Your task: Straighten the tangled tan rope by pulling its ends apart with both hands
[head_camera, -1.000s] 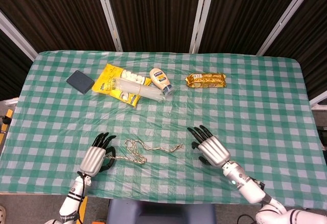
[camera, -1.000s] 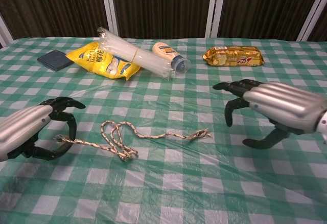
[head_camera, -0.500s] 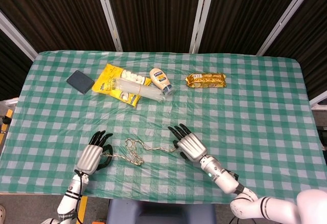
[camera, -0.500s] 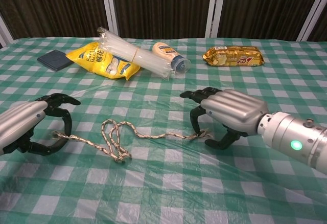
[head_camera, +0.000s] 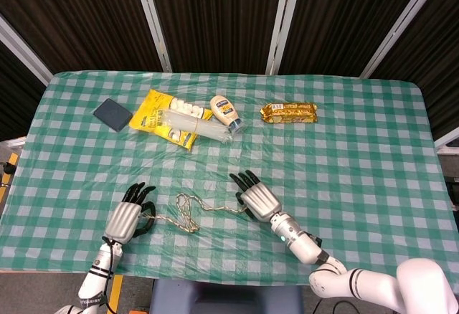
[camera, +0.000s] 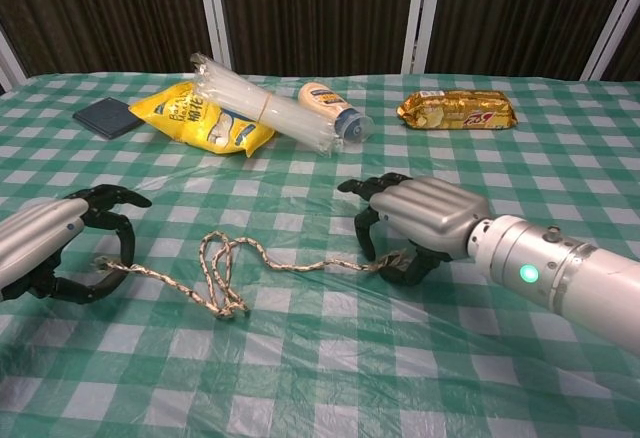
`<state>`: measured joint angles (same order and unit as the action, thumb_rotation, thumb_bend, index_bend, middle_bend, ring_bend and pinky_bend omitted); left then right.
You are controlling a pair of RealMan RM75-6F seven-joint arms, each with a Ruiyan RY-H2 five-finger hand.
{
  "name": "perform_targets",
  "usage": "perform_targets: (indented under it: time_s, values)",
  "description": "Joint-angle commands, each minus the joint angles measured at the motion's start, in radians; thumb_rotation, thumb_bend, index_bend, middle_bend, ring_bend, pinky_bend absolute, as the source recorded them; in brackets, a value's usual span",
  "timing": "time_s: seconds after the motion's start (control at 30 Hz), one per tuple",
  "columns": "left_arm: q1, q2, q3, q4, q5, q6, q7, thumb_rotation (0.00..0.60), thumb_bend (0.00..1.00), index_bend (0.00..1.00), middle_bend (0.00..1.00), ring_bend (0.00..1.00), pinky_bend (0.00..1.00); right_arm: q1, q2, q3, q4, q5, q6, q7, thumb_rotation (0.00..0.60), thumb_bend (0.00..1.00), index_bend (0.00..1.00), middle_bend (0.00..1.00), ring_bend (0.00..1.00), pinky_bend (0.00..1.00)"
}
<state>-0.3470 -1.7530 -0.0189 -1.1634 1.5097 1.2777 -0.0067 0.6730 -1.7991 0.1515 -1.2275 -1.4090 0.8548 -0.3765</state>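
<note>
Left robot hand (camera: 55,248) pinches the rope (camera: 235,268) end at 9 o'clock; right robot hand (camera: 415,220) curls over the 3 o'clock end, grip unclear

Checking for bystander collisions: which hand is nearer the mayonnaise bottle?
Right. The right hand lies in front of the mayonnaise bottle; the left hand sits farther off, toward the table's left.

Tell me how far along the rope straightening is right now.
Done: the left hand holds one end of the tan rope. In hand: the right hand sits over the frayed other end, fingers curled around it; whether it grips yet is unclear. Left: the middle is bunched in loops, so the ends must be pulled apart until the rope lies straight on the table.
</note>
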Motion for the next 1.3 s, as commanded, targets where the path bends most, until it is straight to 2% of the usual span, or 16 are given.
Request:
perform_targets:
  time_s: [0.03,0.43,0.6,1.1,1.3]
  values:
    - [-0.001,-0.001,0.000,0.003,-0.001,-0.004,-0.004,0.600,0.48,0.67,0.14,0.01,0.08,0.005,-0.004,-0.003,0.007,0.010,0.001,-0.003,0.600,0.45,0.63,0.00,0.00,0.00]
    - [-0.005,-0.006,-0.004,0.016,-0.002,-0.005,-0.011,0.600,0.48,0.67,0.14,0.01,0.08,0.016,0.001,-0.016,0.011,0.027,0.026,0.000,0.600,0.48,0.74,0.05,0.00,0.00]
    - [-0.012,-0.004,-0.021,0.038,-0.011,-0.005,-0.011,0.600,0.48,0.67,0.14,0.01,0.08,0.010,0.031,-0.017,-0.011,0.029,0.050,0.005,0.600,0.50,0.76,0.07,0.00,0.00]
    - [-0.013,0.056,-0.118,0.132,-0.111,-0.007,-0.068,0.600,0.48,0.67,0.15,0.02,0.08,-0.079,0.267,-0.031,-0.132,0.059,0.153,0.047,0.600,0.51,0.78,0.09,0.00,0.00]
    - [-0.013,0.060,-0.141,0.171,-0.154,-0.036,-0.103,0.600,0.48,0.67,0.15,0.03,0.08,-0.117,0.336,-0.046,-0.155,0.065,0.184,0.082,0.600,0.51,0.78,0.09,0.00,0.00]
